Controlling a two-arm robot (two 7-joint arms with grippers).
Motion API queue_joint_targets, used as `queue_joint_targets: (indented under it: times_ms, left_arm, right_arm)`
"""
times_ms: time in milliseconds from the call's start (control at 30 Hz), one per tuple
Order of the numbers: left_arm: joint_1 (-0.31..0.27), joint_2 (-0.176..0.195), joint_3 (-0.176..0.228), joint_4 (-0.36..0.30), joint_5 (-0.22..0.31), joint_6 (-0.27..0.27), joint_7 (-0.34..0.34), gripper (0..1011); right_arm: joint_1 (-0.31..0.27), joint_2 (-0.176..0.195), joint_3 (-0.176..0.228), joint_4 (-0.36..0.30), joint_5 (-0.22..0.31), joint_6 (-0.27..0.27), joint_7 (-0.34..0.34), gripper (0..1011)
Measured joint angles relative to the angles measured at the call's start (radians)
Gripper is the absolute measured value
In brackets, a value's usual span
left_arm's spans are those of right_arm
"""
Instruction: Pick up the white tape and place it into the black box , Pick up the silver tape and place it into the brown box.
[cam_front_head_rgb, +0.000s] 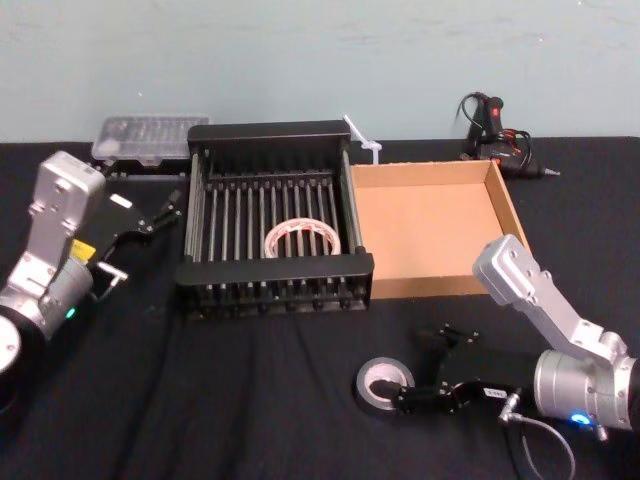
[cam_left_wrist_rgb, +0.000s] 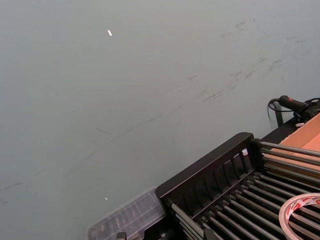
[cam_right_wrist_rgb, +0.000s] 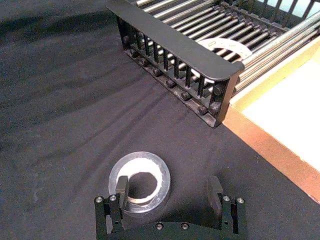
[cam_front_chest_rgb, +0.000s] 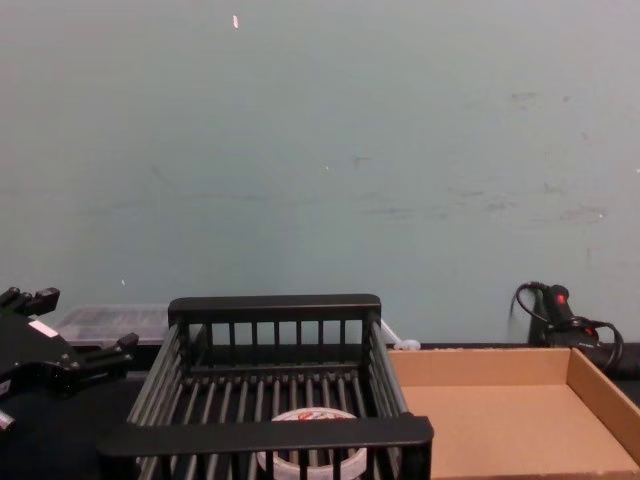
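Nearest to me, low on the black cloth (cam_front_head_rgb: 250, 390), my right gripper (cam_front_head_rgb: 420, 368) reaches toward 9 o'clock with its fingers spread wide, gripping nothing. From the right wrist view, one finger (cam_right_wrist_rgb: 121, 186) sits over the pale centre of the silver tape (cam_right_wrist_rgb: 157, 172) and the other stands outside the roll at its far side, so one wall of the roll lies between them; I cannot tell whether either pad touches it. The silver tape (cam_front_head_rgb: 380, 383) lies flat on the cloth, at about 5 o'clock from the black box (cam_front_head_rgb: 270, 132) and just off the brown box's near corner. Farther out, the white tape (cam_front_head_rgb: 300, 224) lies flat on the slatted floor of the black box, toward its 4 o'clock side, its red markings showing. The brown box (cam_front_head_rgb: 430, 287) sits at 3 o'clock of the crate, its wall against the crate's side. My left gripper (cam_front_head_rgb: 165, 212) hangs at 9 o'clock of the black box, just beside its wall, fingers parted and holding nothing. Farthest away, a clear plastic case (cam_front_head_rgb: 150, 138) rests at 10 o'clock of the crate, and a black corded tool (cam_front_head_rgb: 490, 125) lies at 1 o'clock of the brown box, by the wall
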Motion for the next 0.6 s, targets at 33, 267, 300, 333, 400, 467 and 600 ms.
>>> queue_joint_targets:
  times_ms: [33, 267, 300, 333, 400, 467, 600]
  left_arm:
    - [0.000, 0.000, 0.000, 0.000, 0.000, 0.000, 0.000, 1002]
    - [0.000, 0.000, 0.000, 0.000, 0.000, 0.000, 0.000, 1001]
    - [0.000, 0.000, 0.000, 0.000, 0.000, 0.000, 0.000, 1001]
    - [0.000, 0.000, 0.000, 0.000, 0.000, 0.000, 0.000, 1001]
    - [0.000, 0.000, 0.000, 0.000, 0.000, 0.000, 0.000, 1001]
    - [0.000, 0.000, 0.000, 0.000, 0.000, 0.000, 0.000, 1001]
    - [0.000, 0.000, 0.000, 0.000, 0.000, 0.000, 0.000, 1002]
  right_arm:
    - [0.004, -0.003, -0.003, 0.004, -0.002, 0.001, 0.000, 1003]
    - [0.016, -0.012, -0.010, 0.017, -0.009, 0.003, 0.000, 1003]
    - [0.017, -0.013, -0.011, 0.018, -0.010, 0.004, 0.000, 1002]
    - [0.018, -0.014, -0.012, 0.020, -0.011, 0.004, 0.000, 1002]
    - [0.021, -0.017, -0.013, 0.023, -0.012, 0.005, 0.000, 1002]
    - [0.023, -0.021, -0.015, 0.027, -0.014, 0.005, 0.000, 1003]
    - [0.027, -0.027, -0.018, 0.035, -0.016, 0.006, 0.000, 1002]
